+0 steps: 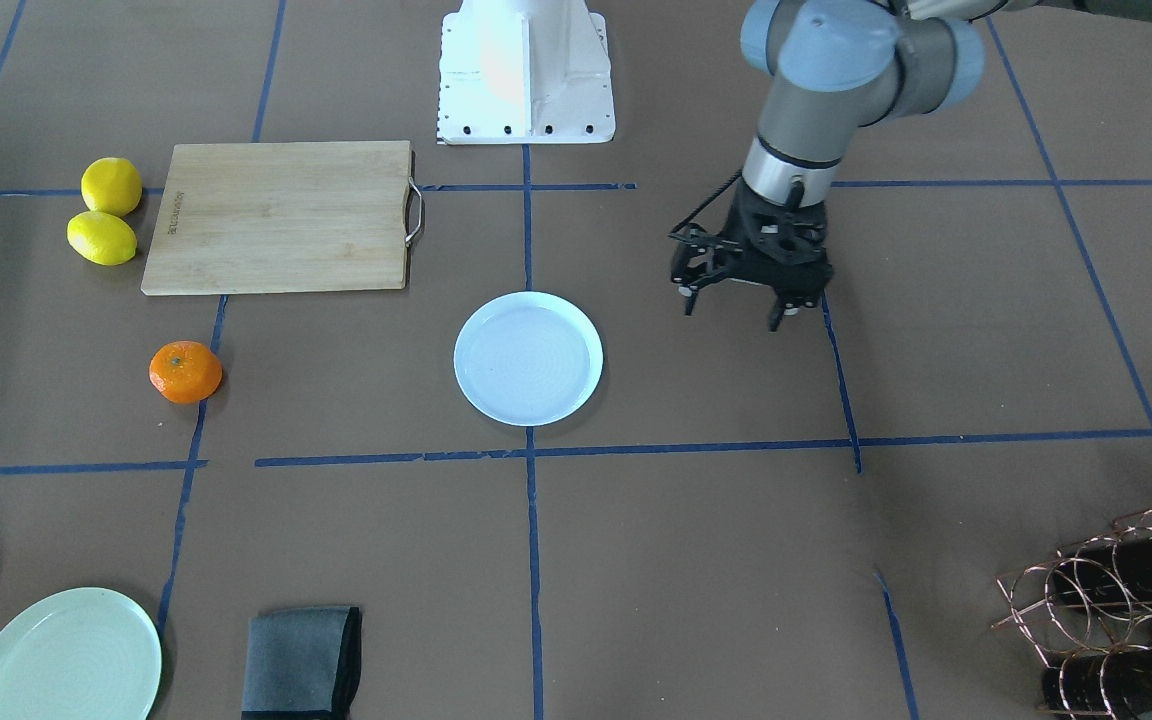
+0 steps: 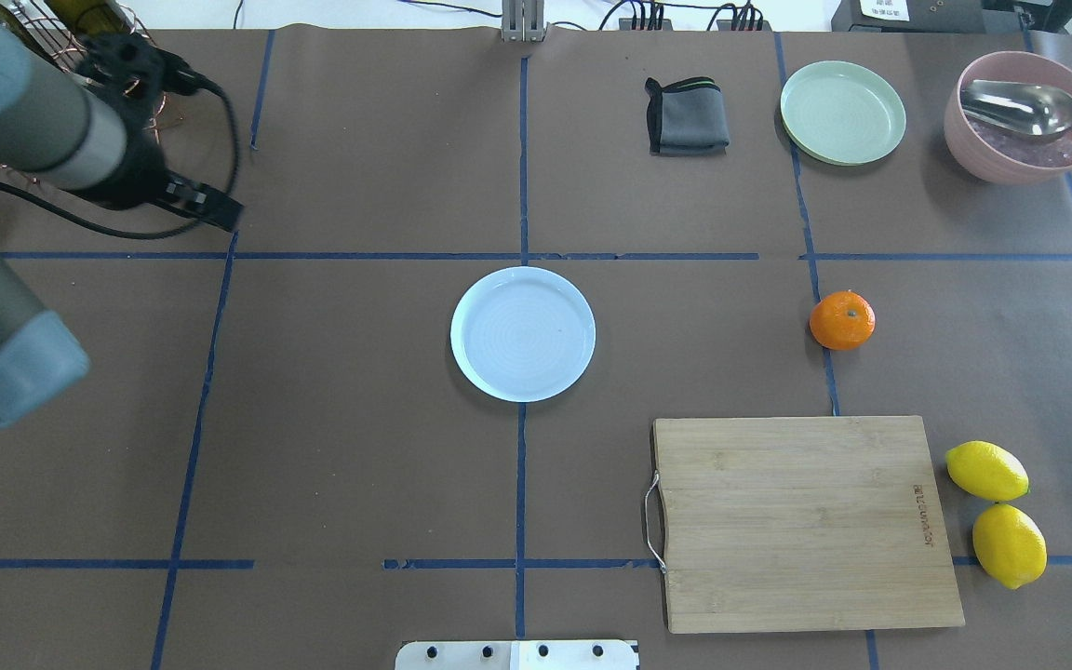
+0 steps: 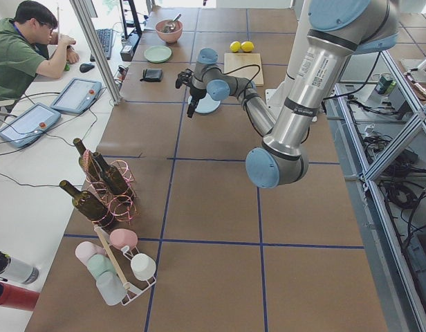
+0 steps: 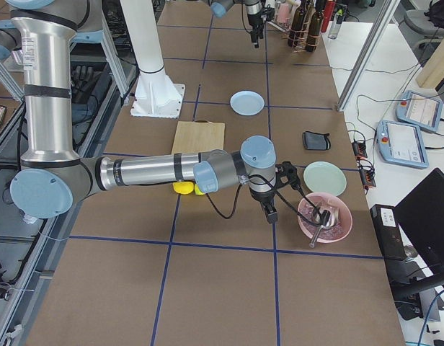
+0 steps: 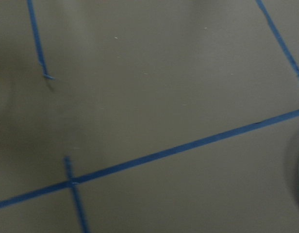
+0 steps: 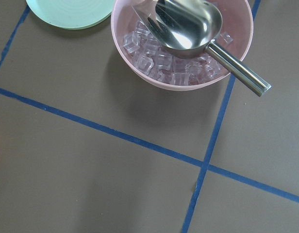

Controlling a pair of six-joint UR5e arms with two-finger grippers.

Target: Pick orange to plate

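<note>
The orange (image 1: pixel 185 372) (image 2: pixel 841 320) lies alone on the brown table, well off to one side of the pale blue-white plate (image 1: pixel 528 357) (image 2: pixel 523 333), which has nothing on it. My left gripper (image 1: pixel 732 312) hangs open and empty over the table on the plate's other side, a short way from its rim. In the exterior right view my right gripper (image 4: pixel 270 212) hovers beside the pink bowl; it is open, and the arm hides the orange there. The right wrist view shows no fingers.
A wooden cutting board (image 1: pixel 281 215) lies near the robot base (image 1: pixel 524 75), with two lemons (image 1: pixel 108 185) beside it. A pale green plate (image 2: pixel 842 112), a folded dark cloth (image 2: pixel 687 116) and a pink bowl (image 2: pixel 1020 140) of ice with a metal scoop line the far edge. A wire bottle rack (image 1: pixel 1126 600) stands on my left.
</note>
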